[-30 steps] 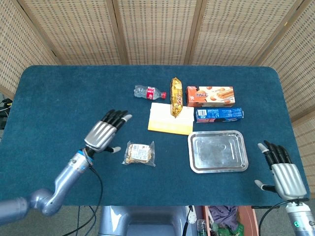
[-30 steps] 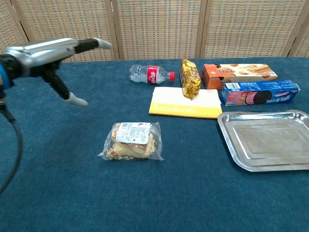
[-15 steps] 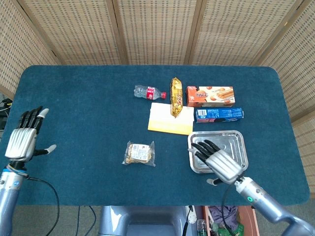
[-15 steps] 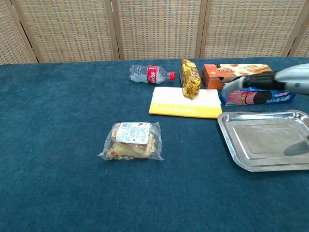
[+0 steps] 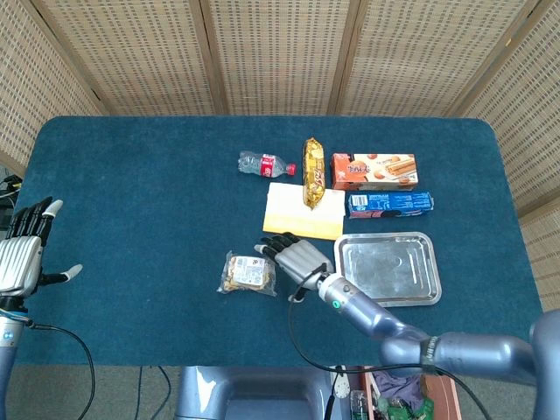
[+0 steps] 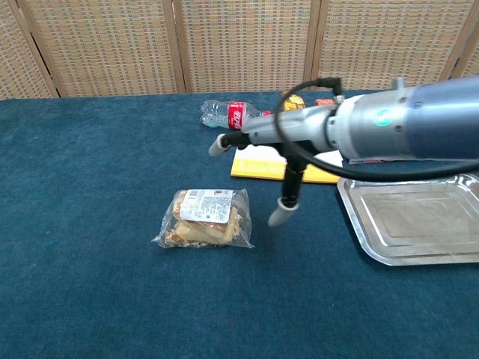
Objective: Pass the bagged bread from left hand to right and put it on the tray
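Observation:
The bagged bread (image 5: 248, 273) (image 6: 203, 218) lies flat on the blue table, left of the metal tray (image 5: 426, 280) (image 6: 464, 254). My right hand (image 5: 296, 260) (image 6: 258, 153) hovers open just right of the bag, fingers spread, thumb pointing down beside it, and holds nothing. My left hand (image 5: 23, 256) is far off at the table's left edge, open and empty; the chest view does not show it. The tray holds nothing.
Behind the bread lie a yellow pad (image 5: 304, 212), a small cola bottle (image 5: 265, 164), a gold snack bag (image 5: 313, 171), an orange biscuit box (image 5: 374, 171) and a blue cookie box (image 5: 390, 205). My right forearm (image 6: 404, 127) crosses above the tray's left side.
My right hand has swung left from over the tray to beside the bread. My left hand, which had pulled away to the table's left edge, has risen slightly. The bread has not moved.

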`<action>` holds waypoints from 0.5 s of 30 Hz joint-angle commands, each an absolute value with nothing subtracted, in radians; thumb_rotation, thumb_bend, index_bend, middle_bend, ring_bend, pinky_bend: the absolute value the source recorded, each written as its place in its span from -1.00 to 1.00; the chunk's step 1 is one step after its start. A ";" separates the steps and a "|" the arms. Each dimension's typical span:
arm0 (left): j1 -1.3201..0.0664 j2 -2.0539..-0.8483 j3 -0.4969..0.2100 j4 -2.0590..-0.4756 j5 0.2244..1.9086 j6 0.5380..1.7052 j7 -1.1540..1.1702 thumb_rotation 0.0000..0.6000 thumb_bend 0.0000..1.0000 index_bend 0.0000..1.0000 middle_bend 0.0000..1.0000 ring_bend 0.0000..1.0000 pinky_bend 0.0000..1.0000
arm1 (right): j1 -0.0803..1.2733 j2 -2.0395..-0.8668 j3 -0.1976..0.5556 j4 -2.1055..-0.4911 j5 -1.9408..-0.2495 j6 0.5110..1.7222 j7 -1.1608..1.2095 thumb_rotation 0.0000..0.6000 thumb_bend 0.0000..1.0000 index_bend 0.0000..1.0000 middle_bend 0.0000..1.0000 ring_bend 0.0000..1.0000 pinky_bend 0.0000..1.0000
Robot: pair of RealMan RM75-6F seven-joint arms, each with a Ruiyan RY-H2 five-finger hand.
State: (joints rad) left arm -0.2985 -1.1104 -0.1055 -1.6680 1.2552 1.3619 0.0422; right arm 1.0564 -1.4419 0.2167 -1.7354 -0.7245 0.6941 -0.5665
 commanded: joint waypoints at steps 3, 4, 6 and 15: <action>-0.299 -1.108 -0.118 -1.658 1.241 1.345 0.031 1.00 -1.00 -1.00 -1.00 -1.00 -1.00 | 1.296 -1.625 0.226 -1.628 -0.401 0.775 -0.734 1.00 -1.00 -1.00 -1.00 -1.00 -1.00; -0.299 -1.107 -0.120 -1.656 1.238 1.341 0.028 1.00 -1.00 -1.00 -1.00 -1.00 -1.00 | 1.314 -1.642 0.222 -1.609 -0.381 0.779 -0.743 1.00 -1.00 -1.00 -1.00 -1.00 -1.00; -0.298 -1.106 -0.123 -1.653 1.234 1.336 0.023 1.00 -1.00 -1.00 -1.00 -1.00 -1.00 | 1.340 -1.670 0.214 -1.577 -0.353 0.784 -0.758 1.00 -1.00 -1.00 -1.00 -1.00 -1.00; -0.289 -1.100 -0.135 -1.643 1.231 1.327 -0.003 1.00 -1.00 -1.00 -1.00 -1.00 -1.00 | 1.405 -1.791 0.184 -1.414 -0.307 0.811 -0.784 1.00 -1.00 -1.00 -0.89 -0.92 -0.80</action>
